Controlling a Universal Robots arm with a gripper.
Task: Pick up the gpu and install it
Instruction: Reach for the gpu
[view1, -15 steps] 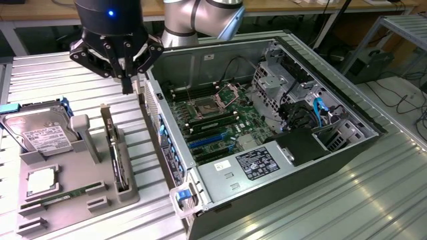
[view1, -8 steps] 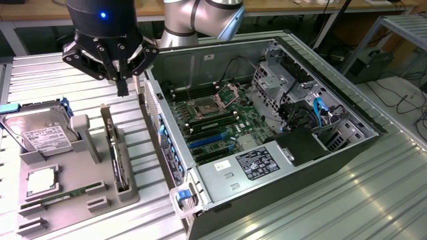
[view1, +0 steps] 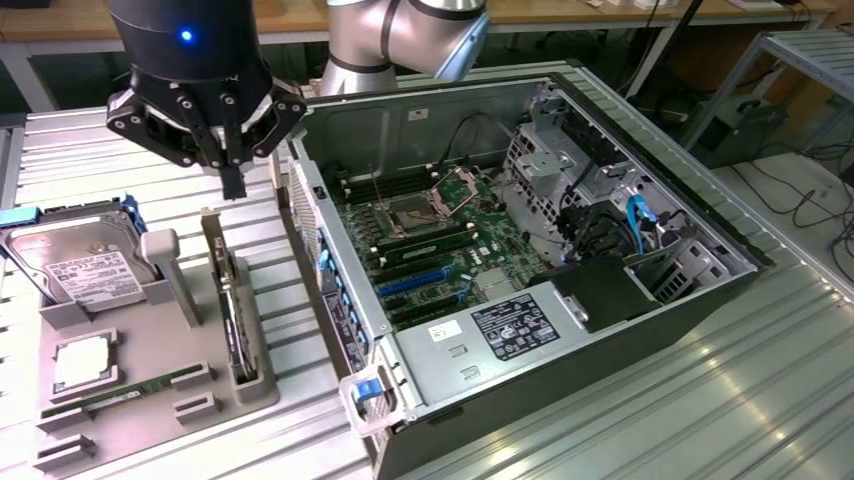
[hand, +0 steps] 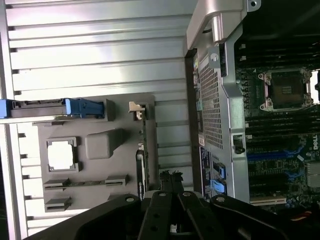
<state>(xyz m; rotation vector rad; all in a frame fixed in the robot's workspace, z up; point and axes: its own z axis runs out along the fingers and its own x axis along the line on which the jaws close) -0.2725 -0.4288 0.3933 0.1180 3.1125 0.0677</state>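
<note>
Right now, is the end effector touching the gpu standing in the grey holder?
Apart. The exterior view shows the end effector hanging above the gpu, with a plain gap between them.

End effector (view1: 232, 182) pointing straight down, fingers closed together; arm (view1: 400, 40) bent behind.

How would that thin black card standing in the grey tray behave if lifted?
The gpu looks flat and board-like, so probably stiff, fairly light. Standing on edge in the grey tray, it might tip if unsupported.
</note>
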